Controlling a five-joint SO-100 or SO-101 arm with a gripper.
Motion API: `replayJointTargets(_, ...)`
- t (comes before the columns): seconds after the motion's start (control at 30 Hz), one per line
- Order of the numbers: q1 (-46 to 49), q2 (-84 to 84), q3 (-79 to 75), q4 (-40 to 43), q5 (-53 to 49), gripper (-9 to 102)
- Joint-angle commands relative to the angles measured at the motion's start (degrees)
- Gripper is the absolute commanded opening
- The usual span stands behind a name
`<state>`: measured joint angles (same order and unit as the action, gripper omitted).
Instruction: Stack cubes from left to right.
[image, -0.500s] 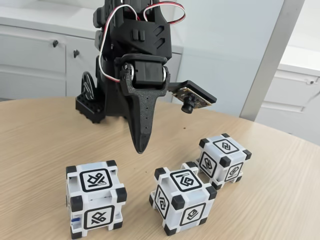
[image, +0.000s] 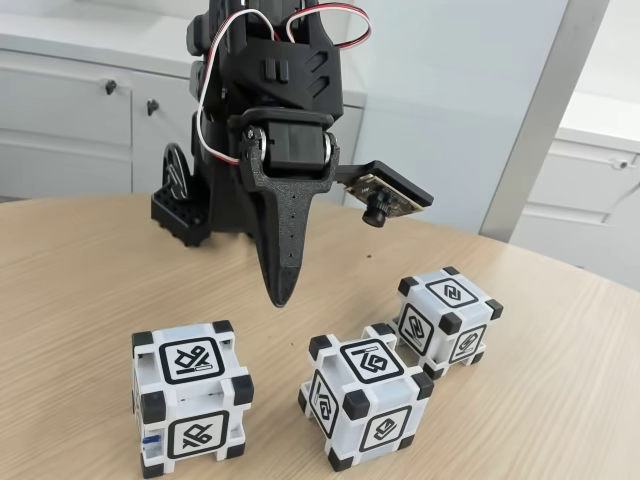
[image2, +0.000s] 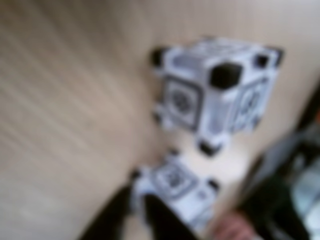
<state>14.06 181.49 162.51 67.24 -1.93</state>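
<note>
Three white cubes with black corners stand apart on the wooden table (image: 90, 260) in the fixed view: a left cube (image: 190, 400), a middle cube (image: 362, 400) and a right cube (image: 447, 318). My black gripper (image: 283, 295) hangs point-down above the table, behind the gap between the left and middle cubes, touching none of them. Its fingers look pressed together into one wedge with nothing held. The blurred wrist view shows two cubes, one large (image2: 215, 95) and one lower (image2: 175, 185), with the dark fingertips (image2: 150, 215) just in front of the lower one.
The arm's black base (image: 185, 205) stands at the back of the round table. White cabinets (image: 70, 120) and a wall lie behind it. Bare wood stretches to the left of the cubes and behind them.
</note>
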Motion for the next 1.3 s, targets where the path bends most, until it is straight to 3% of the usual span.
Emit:
replayJointTargets(0.0,0.4,0.4,-0.4,0.1,0.4,0)
replayJointTargets(0.27,-0.4,0.4,-0.4,0.1,-0.5,0)
replayJointTargets(0.33,-0.5,0.4,-0.4,0.1,-9.5,0)
replayJointTargets(0.4,-0.5,0.4,-0.6,0.1,-12.3,0)
replayJointTargets(0.87,-0.9,-2.9,-22.3,1.1,2.8,0)
replayJointTargets(1.03,-1.8,-17.2,-34.0,1.1,6.2,0)
replayJointTargets(1.27,-9.9,-48.1,-58.1,2.8,10.0,0)
